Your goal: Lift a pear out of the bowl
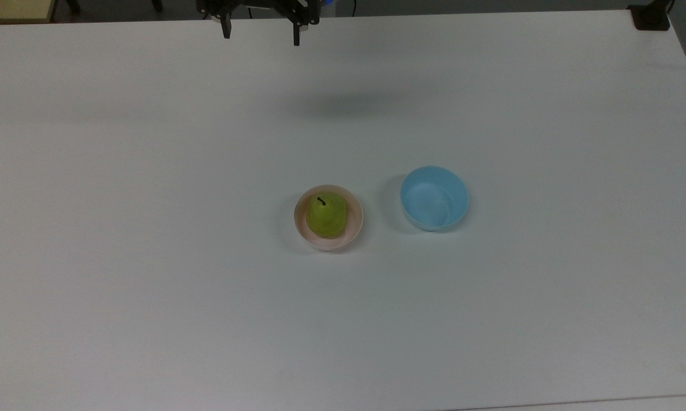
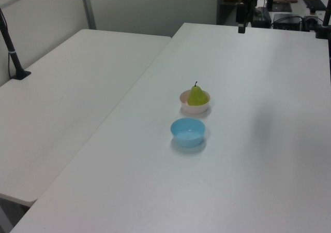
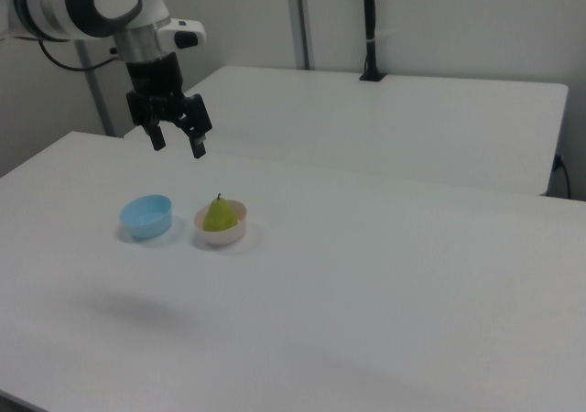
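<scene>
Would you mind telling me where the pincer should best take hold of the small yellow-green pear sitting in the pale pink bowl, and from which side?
Probably from straight above, closing on the rounded upper body of the yellow-green pear below its dark stem. It stands upright, and the pale pink bowl's rim rings its lower half, so a sideways approach looks blocked. The open pincer hangs high, well away.

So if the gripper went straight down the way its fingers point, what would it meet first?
Probably bare table, judging by the shadow there. The gripper hangs open, well short of the pear and the pink bowl.
</scene>
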Robot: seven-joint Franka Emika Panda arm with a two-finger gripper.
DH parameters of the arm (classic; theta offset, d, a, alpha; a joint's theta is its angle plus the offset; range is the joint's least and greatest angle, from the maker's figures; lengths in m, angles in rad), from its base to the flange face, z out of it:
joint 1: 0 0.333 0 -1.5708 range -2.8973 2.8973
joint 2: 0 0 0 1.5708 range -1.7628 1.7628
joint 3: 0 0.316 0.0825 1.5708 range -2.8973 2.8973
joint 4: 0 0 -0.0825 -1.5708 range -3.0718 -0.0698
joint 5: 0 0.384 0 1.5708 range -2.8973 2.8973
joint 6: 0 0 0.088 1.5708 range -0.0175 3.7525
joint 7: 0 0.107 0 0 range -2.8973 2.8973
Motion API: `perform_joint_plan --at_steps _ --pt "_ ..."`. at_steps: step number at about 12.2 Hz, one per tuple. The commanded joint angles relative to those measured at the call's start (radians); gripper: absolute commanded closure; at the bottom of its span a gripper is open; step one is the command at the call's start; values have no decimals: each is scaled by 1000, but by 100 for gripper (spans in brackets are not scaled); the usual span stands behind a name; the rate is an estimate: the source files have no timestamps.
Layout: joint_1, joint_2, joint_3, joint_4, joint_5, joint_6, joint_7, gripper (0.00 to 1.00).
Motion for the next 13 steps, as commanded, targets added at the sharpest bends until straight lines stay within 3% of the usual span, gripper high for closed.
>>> perform_joint_plan --at_steps 1,6,9,13 --pt "2 17 -5 -15 27 80 -28 0" --pt "18 123 7 -12 33 228 -88 0" --pt "76 227 6 11 30 307 -81 0" --pt "99 316 6 11 29 415 -77 0"
